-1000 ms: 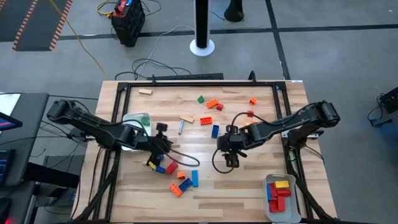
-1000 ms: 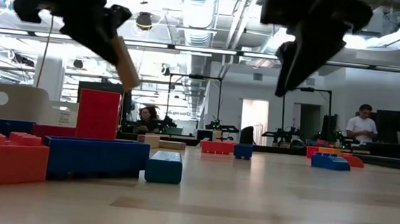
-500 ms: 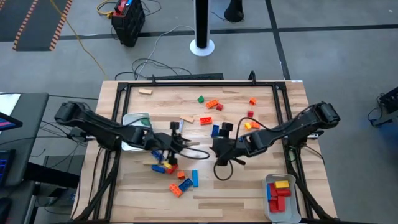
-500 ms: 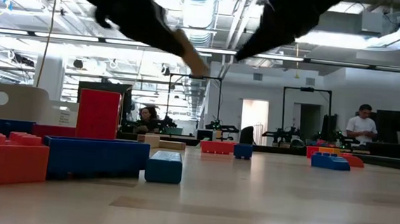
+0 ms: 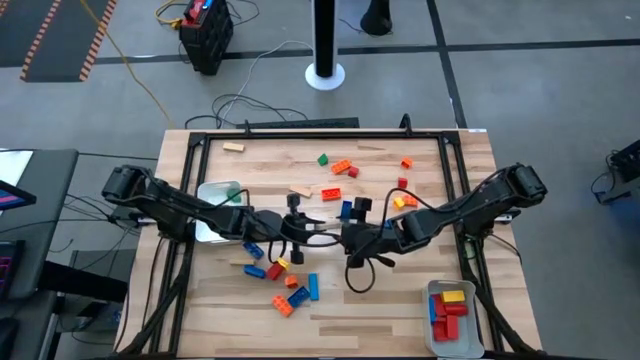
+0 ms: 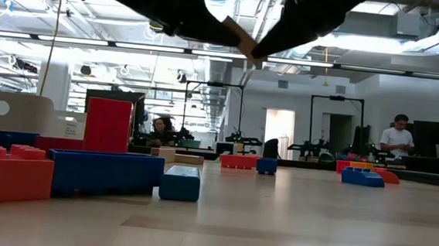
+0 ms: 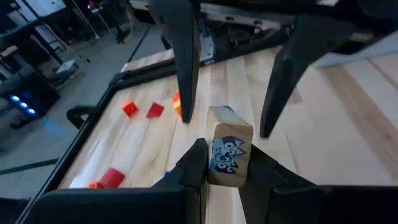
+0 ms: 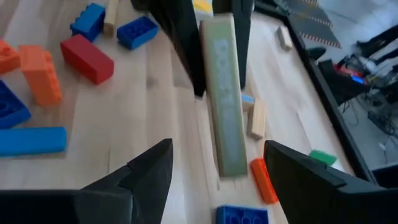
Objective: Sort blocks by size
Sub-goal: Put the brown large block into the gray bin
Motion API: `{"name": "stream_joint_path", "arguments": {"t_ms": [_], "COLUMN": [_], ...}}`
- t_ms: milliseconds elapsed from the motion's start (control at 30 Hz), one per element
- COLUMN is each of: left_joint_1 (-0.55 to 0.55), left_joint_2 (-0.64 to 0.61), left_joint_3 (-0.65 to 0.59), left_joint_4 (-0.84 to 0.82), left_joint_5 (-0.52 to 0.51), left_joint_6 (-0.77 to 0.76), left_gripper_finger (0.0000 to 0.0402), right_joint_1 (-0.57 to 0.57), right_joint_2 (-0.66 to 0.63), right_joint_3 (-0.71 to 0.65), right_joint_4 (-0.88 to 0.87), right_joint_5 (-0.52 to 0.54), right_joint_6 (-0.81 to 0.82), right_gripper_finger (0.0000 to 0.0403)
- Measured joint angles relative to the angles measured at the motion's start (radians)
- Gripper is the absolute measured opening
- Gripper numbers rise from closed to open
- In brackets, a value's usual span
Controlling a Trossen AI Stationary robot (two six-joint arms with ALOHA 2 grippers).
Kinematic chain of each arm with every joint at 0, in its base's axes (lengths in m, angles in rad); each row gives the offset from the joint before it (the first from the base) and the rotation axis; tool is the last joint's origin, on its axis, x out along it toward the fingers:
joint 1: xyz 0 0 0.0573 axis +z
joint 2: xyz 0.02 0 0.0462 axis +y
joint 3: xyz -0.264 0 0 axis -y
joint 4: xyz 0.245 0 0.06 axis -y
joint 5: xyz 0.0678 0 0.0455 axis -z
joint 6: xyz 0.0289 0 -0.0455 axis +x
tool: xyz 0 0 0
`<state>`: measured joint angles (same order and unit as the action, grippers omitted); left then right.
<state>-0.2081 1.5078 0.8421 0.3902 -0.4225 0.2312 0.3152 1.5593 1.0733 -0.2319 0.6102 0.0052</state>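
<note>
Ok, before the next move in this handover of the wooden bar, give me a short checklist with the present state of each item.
1. Left gripper shut on the wooden bar: ok.
2. Right gripper open: ok.
3. Bar's far end between the right gripper's fingers: ok.
4. Right fingers touching the bar: cannot tell.
5. Handover clear above the loose blocks: ok.
6. Grey tray at the right arm's side unobstructed: ok.

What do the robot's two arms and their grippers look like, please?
Both arms are dark, slender, jointed links with rounded housings at the joints. A thin black cable loops loosely from each wrist. The left gripper and the right gripper each end in two flat, black, blade-like fingers tapering to narrow tips. No markings are visible.
</note>
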Motion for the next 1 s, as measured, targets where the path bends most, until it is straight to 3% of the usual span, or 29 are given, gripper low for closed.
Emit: {"name": "stream_joint_path", "arguments": {"t_ms": [200, 300, 467, 567, 700, 833, 1000], "left_joint_1": [0.005, 0.006, 0.009, 0.004, -0.003, 0.0, 0.001], "left_joint_2": [0.0, 0.0, 0.0, 0.0, 0.0, -0.001, -0.001], "left_joint_3": [0.0, 0.0, 0.0, 0.0, 0.0, 0.0, 0.0], "left_joint_4": [0.06, 0.076, 0.068, 0.046, -0.013, -0.04, -0.116], "left_joint_5": [0.04, 0.051, 0.056, 0.063, 0.061, 0.05, 0.047], "left_joint_6": [-0.007, -0.008, -0.036, -0.065, -0.054, -0.046, -0.04], "left_gripper_finger": [0.0049, 0.0049, 0.0054, 0.0081, 0.0149, 0.0211, 0.0239], "right_joint_1": [-0.015, -0.031, -0.042, -0.021, 0.026, 0.076, 0.19], "right_joint_2": [0.0, 0.0, 0.001, 0.001, 0.001, -0.014, -0.068], "right_joint_3": [0.0, 0.0, 0.0, 0.002, 0.001, 0.015, 0.098], "right_joint_4": [0.074, 0.09, 0.075, 0.035, -0.124, -0.405, -0.768], "right_joint_5": [-0.002, -0.006, -0.052, -0.076, -0.073, -0.09, -0.175], "right_joint_6": [-0.096, -0.112, -0.105, -0.076, 0.049, 0.24, 0.504], "right_gripper_finger": [0.0248, 0.0201, 0.0085, 0.008, 0.008, 0.008, 0.008]}}
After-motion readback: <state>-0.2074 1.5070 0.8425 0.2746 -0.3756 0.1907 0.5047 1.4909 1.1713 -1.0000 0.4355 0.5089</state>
